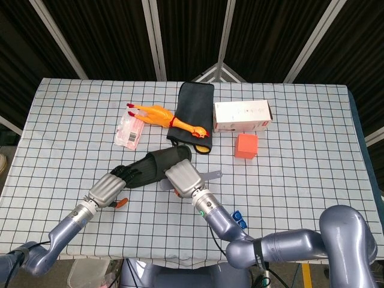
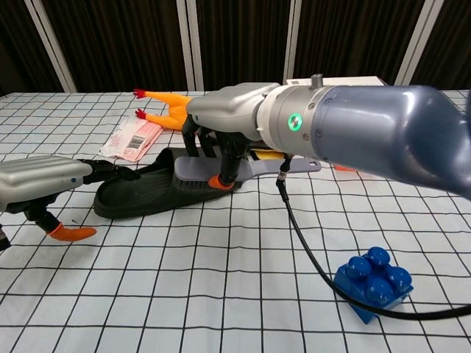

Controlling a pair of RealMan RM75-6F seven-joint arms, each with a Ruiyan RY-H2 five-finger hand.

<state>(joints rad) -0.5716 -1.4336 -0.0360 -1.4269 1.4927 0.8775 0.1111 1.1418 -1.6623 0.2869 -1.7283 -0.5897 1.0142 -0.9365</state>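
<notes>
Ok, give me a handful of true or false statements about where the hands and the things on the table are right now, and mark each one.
1. The right hand holds a grey brush over the black slipper. True.
2. The left hand holds the rubber chicken. False: the chicken lies apart from it, at the dark cloth; the left hand's fingers reach the slipper's heel end.
3. The blue toy brick sits on the white box. False: it lies alone on the checked tablecloth, near the front edge.
4. The orange cube lies just in front of the white box. True.
5. The pink packet lies inside the slipper. False: it lies flat on the cloth beside the chicken's feet.
</notes>
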